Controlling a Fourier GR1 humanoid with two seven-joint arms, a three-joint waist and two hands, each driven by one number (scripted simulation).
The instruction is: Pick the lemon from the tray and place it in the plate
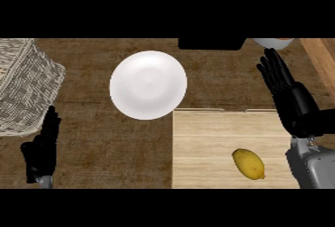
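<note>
At the frame's left edge we see a woven basket (23,84) cut off, its contents out of sight. Along the top edge, a black object (211,43) and a pale bowl-like thing (273,42) show only slivers; we cannot identify either. The wooden tray (216,146) runs past the bottom edge.

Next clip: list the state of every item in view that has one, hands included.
lemon: lying on the tray, not held, apart from both hands.
tray: flat on the counter, holding only the lemon.
plate: bare, nothing on it, beside the tray's far left corner.
right hand: open, fingers straight, beyond the lemon at the tray's right edge.
left hand: open, resting at the left edge.
woven basket: at the far left, contents not visible.
</note>
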